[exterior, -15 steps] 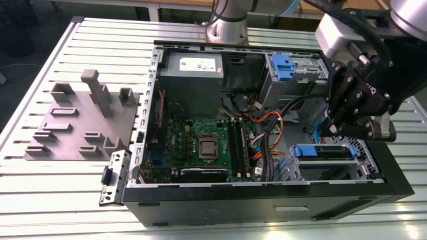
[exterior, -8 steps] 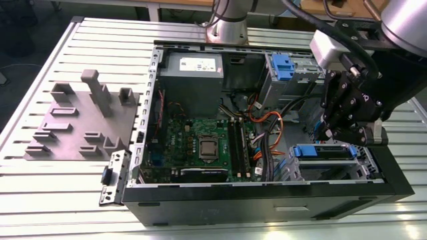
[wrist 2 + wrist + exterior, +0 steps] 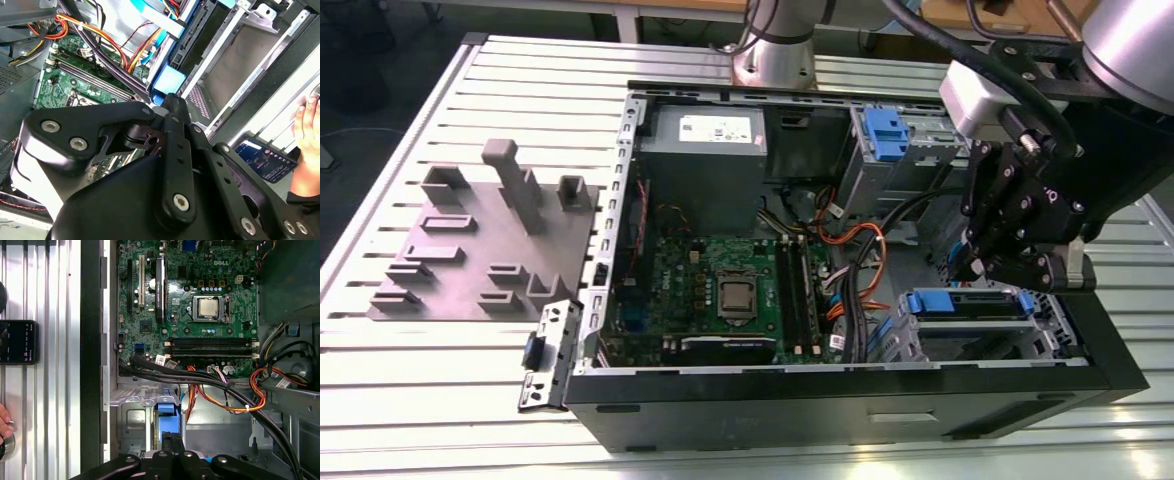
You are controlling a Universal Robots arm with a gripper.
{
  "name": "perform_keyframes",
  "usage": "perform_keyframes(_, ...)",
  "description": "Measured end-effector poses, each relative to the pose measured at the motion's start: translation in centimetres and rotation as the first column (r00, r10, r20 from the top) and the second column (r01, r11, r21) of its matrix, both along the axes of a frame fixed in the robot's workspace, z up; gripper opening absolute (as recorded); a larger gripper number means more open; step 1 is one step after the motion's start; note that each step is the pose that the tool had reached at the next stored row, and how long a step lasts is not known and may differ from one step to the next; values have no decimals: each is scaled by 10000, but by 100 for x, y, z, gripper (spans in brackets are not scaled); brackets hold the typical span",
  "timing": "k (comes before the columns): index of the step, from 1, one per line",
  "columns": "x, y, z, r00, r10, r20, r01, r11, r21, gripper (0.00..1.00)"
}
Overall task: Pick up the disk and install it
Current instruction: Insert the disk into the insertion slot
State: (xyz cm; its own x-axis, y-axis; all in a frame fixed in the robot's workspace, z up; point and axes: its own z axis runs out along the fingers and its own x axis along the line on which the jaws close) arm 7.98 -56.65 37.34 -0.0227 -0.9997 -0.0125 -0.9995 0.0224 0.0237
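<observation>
**Claw closed over the blue end of the disk at the near-right drive cage**

I'm looking down on a pale slatted metal table [image 3: 427, 400] carrying an open black tower computer case [image 3: 854, 415], with its green rectangular motherboard [image 3: 720, 290] lying flat in the middle. My black multi-link gripper [image 3: 998, 280] hangs over the case's near corner on the exterior view's right.

The relation I care about is this. The disk [image 3: 966, 301], a flat drive in a blue plastic carrier frame, sits in the grey metal drive cage [image 3: 974, 335] directly under the claw. Its blue edge runs across the cage mouth. I judge that its long body reaches down into the cage, but that part is hidden.

In both wrist views the claw's two fingers are drawn narrow, pressed together with nothing between them. In the first wrist view their tips [image 3: 172, 439] meet the blue end of the carrier [image 3: 167, 407]; whether they touch or hover just off it, I cannot tell.

The exterior view shows the fingertips below the gripper's body. The wrist views add a dark phone [image 3: 19, 341] and a person's hand [image 3: 306, 122] on the table outside the case.
</observation>
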Motion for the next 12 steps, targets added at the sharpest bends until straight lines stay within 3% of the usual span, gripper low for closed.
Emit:
perform_keyframes(7, 0, 0, -6, 10000, 0, 0, 0, 10000, 3, 11)
perform_keyframes(12, 0, -4, -93, 10000, -1, 0, 1, 10000, 2, 11)
